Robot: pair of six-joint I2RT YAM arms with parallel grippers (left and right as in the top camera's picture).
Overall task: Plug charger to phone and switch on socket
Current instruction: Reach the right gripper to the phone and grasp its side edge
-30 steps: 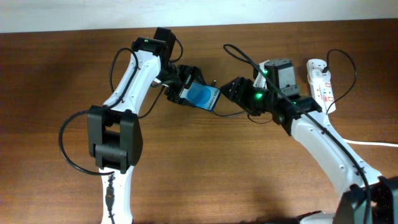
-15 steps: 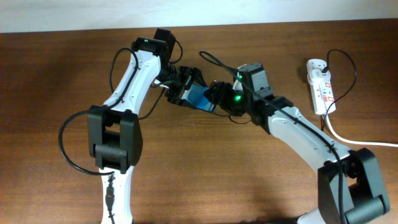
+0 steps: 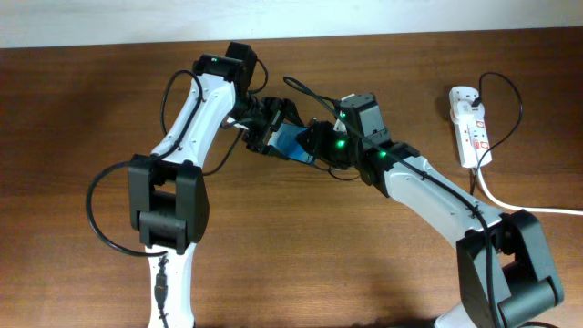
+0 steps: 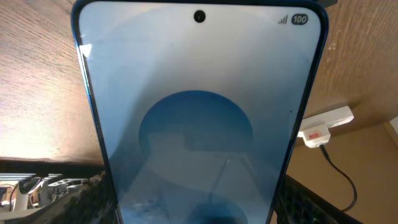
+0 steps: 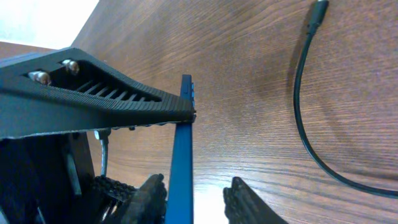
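My left gripper (image 3: 267, 128) is shut on the phone (image 3: 293, 142) and holds it tilted above the table. The blue screen fills the left wrist view (image 4: 199, 118), with the jaws (image 4: 199, 214) at its sides. My right gripper (image 3: 317, 143) is open at the phone's free end. In the right wrist view the phone's blue edge (image 5: 183, 155) stands between the open fingers (image 5: 196, 199), close to the left one. The charger (image 5: 300, 112) lies loose on the table, with its plug tip (image 5: 319, 9) beyond the fingers. The white socket (image 3: 467, 123) lies far right.
The socket's thick white cord (image 3: 510, 202) runs off to the right edge. The thin black cable (image 3: 510, 96) loops from the socket's plug and passes under my right arm. The socket also shows in the left wrist view (image 4: 325, 124). The wall edge runs along the back.
My right arm has moved a little left and down to the phone, and its open fingers now straddle the phone's end. The left gripper has kept hold of the phone in place.
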